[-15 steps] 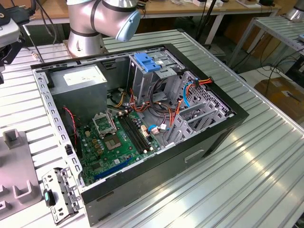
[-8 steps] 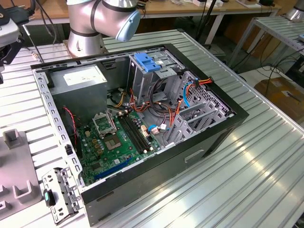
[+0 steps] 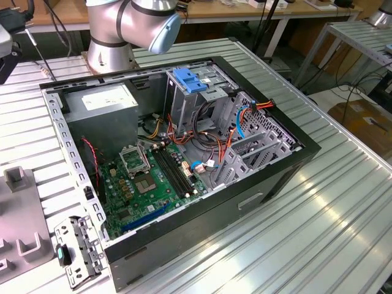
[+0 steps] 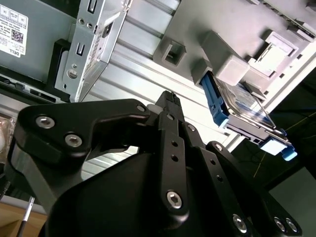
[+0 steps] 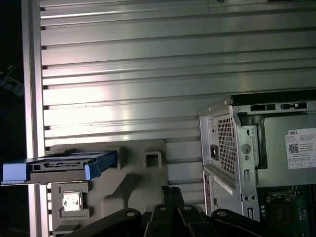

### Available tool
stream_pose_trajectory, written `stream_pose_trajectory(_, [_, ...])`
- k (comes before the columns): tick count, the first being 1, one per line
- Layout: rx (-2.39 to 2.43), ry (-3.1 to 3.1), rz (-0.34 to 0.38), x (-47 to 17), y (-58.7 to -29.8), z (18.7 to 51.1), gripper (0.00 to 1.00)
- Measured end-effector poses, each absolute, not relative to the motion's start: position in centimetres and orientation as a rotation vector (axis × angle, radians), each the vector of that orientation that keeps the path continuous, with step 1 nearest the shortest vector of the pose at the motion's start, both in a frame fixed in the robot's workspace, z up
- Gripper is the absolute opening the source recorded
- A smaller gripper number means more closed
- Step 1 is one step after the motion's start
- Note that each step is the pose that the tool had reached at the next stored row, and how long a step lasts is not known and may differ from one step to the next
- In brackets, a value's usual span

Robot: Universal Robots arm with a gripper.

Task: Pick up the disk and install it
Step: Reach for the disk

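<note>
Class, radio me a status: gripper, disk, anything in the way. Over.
Gripper shut, empty. Disk on edge in grey fixture, apart from gripper. Path between looks clear.

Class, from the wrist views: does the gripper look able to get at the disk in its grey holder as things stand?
Probably yes. The disk sticks out of the grey holder uncovered, and nothing stands between it and the gripper.
</note>
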State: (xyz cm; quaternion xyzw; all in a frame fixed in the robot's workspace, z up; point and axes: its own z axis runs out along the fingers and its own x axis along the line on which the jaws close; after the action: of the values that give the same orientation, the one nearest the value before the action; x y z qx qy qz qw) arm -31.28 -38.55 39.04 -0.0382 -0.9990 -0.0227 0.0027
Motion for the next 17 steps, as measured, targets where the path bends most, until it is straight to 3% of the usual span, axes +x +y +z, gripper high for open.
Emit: stream_pose_trajectory(17, [-0.120, -3.133, -0.071, -37.5, -38.5, 39.0, 0.11])
